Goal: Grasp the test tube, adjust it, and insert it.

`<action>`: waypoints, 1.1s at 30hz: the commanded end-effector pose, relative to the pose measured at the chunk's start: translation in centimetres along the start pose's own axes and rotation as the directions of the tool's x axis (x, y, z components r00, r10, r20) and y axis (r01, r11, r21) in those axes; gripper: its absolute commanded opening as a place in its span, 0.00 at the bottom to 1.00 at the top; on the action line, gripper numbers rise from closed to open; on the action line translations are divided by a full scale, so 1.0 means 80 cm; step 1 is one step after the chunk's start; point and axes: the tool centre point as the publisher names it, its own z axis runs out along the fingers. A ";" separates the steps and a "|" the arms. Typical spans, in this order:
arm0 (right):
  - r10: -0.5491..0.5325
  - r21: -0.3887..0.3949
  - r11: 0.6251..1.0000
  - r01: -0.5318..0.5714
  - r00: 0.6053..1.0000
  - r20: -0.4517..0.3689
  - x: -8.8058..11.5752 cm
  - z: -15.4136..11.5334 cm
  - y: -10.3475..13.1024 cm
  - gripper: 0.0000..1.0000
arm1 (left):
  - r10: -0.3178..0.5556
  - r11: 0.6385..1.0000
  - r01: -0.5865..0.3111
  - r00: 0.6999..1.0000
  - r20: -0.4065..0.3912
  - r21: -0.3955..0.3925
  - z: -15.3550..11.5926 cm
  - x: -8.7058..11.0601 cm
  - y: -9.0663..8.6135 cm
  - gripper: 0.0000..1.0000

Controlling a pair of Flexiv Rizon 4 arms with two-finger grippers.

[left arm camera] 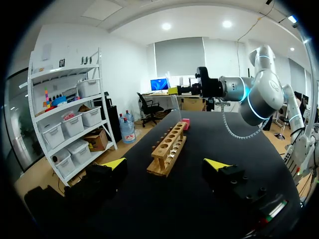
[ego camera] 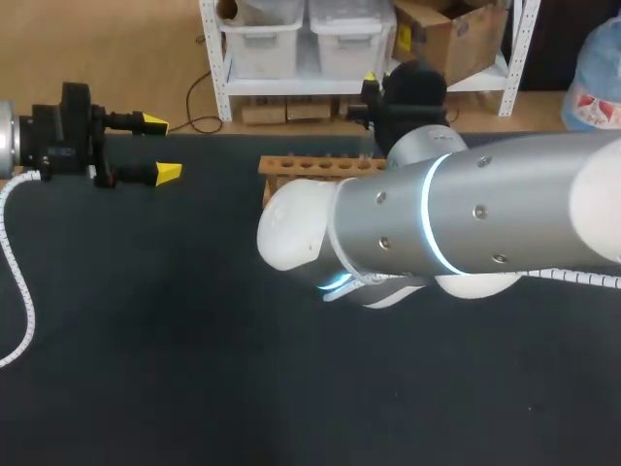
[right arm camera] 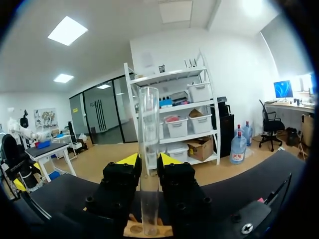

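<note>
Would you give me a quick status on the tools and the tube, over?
Left tool open, clear of rack. Right tool shut on tube. Tube upright, lower end at rack. Nothing in the way.

Your rack (ego camera: 310, 165) sits along the far edge of the worktop (ego camera: 146, 340), near its middle. Your left gripper (ego camera: 160, 149) hangs to the rack's left, well apart from it, its fingers spread and pointing toward it. Your right arm (ego camera: 466, 223) comes in from the right, on the near side of the rack. Your right gripper (right arm camera: 148, 160) is above the rack's right end. A test tube (right arm camera: 148, 124) stands upright between its fingers, touched from both sides, with its lower end at the rack's top.
</note>
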 end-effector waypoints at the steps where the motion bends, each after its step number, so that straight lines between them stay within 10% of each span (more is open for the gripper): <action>1: 0.001 -0.023 1.000 0.000 1.000 0.022 0.008 0.002 -0.003 0.00 | 0.004 1.000 -0.004 1.000 0.006 -0.004 -0.001 0.002 -0.001 1.00; 33: -0.016 -0.062 0.998 0.018 1.000 0.024 0.034 0.009 -0.008 0.00 | 0.004 1.000 -0.004 1.000 0.006 -0.004 -0.001 0.002 -0.001 1.00</action>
